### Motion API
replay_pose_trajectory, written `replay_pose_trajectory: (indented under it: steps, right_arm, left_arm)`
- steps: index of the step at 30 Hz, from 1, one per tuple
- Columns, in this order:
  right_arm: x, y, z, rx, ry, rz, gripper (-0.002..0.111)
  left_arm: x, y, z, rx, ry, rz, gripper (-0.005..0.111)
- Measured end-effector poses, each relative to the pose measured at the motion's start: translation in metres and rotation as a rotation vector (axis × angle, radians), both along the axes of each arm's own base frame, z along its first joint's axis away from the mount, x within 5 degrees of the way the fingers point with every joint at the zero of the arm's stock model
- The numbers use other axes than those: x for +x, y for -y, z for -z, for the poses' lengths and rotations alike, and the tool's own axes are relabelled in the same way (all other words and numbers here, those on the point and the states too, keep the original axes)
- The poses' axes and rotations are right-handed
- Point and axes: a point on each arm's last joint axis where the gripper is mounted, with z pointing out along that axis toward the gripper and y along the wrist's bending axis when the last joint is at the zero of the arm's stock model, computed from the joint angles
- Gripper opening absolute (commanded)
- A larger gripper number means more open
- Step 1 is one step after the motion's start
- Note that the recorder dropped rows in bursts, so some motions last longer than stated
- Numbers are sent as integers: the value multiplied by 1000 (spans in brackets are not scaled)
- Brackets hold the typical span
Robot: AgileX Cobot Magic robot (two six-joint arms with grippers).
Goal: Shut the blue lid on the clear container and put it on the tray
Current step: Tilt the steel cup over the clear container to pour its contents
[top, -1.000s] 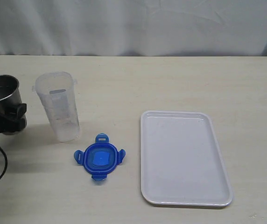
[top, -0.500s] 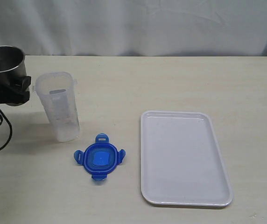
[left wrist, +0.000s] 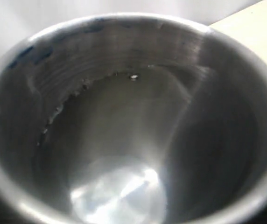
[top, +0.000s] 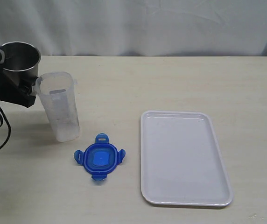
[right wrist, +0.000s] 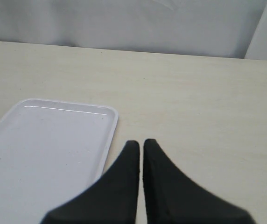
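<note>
So, from the left: the left pincer [top: 17,89] grips a steel cup [top: 20,58], held up right by the rim of the clear container [top: 61,109] standing on the counter [top: 171,79]. Looks like a pour comes first; the blue lid [top: 99,158] lies flat just in front, untouched, and next needs seating squarely. The tray [top: 185,158] sits to the right. Only the right wrist view shows the right pincer [right wrist: 140,149], clenched on nothing; the left one shows just the cup's inside.
</note>
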Motion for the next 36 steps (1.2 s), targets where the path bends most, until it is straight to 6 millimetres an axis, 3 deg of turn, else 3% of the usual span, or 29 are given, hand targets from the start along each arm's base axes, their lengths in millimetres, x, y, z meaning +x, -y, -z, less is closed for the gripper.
replay_pose_trajectory:
  steps: [14, 36]
  right_arm:
    - [0, 0, 0, 0, 0, 0, 4]
    - [0, 0, 0, 0, 0, 0, 4]
  left_arm:
    - [2, 4, -9, 198, 172, 119, 0]
    - [4, 2, -12, 353, 265, 150, 0]
